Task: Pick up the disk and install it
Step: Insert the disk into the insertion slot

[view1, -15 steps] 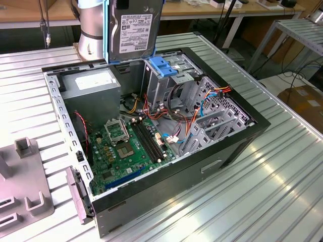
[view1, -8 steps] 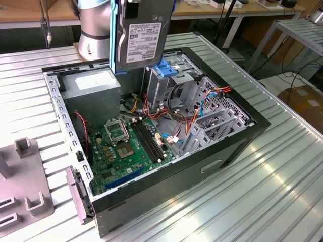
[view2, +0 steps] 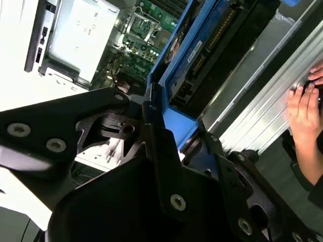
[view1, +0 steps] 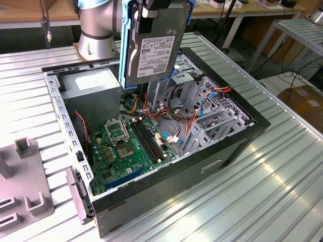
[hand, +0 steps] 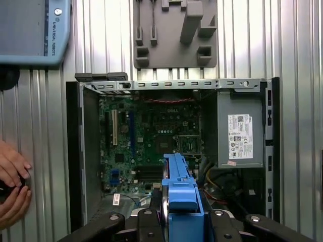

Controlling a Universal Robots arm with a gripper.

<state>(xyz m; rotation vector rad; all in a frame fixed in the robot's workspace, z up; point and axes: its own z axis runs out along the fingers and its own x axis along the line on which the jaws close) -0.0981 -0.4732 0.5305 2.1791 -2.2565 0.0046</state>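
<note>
Ribbed metal counter carries the whole set-up, with workbenches in the background. Closest in, the pincer is clamped on the blue carrier of the disk. The disk hangs upright from it, with its white label turned toward the exterior view. Directly beneath the pincer, an open desktop computer case lies on its side, and the disk's lower edge sits above the opening. Down past the disk are the green motherboard and a bundle of orange wires. The metal drive cage stands just to one side of the pincer. On the other side, the grey power supply fills a corner of the case. Beyond the case, well away from the pincer, a grey slotted fixture rests on the counter. A person's hands are over the counter just outside the case wall, apart from the pincer.
</note>
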